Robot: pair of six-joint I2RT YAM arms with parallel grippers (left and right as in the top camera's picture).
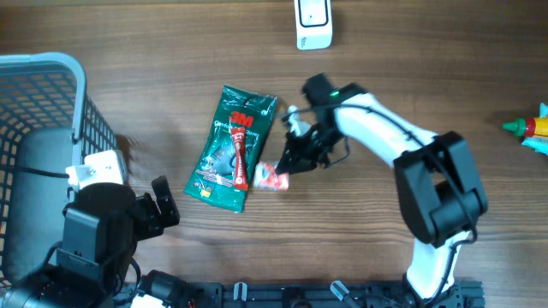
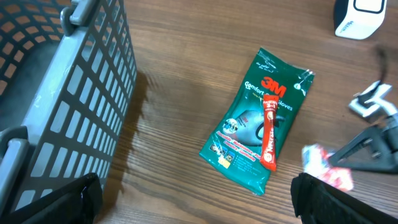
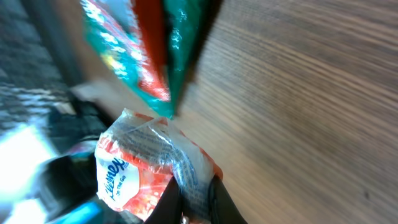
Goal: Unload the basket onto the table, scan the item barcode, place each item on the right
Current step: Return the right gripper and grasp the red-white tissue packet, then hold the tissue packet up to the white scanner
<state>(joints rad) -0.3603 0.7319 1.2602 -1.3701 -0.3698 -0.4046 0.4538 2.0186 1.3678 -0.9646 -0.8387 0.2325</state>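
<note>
In the right wrist view my right gripper [image 3: 194,186] is shut on a red and white Kleenex tissue pack [image 3: 134,174], pinching its clear wrapper edge between the two dark fingers. From overhead that pack [image 1: 272,178] sits just off the lower right corner of a green 3M gloves packet [image 1: 233,147], with the right gripper [image 1: 289,164] over it. A white barcode scanner [image 1: 313,24] stands at the table's far edge. My left gripper [image 2: 193,208] is open and holds nothing. It hovers near the front edge beside the basket, well clear of the tissue pack [image 2: 326,168].
A grey mesh basket [image 1: 81,111] fills the left side. A red tube lies along the green packet [image 2: 258,118]. A red and yellow bottle lies at the right edge. The scanner [image 2: 360,15] shows at the top right of the left wrist view.
</note>
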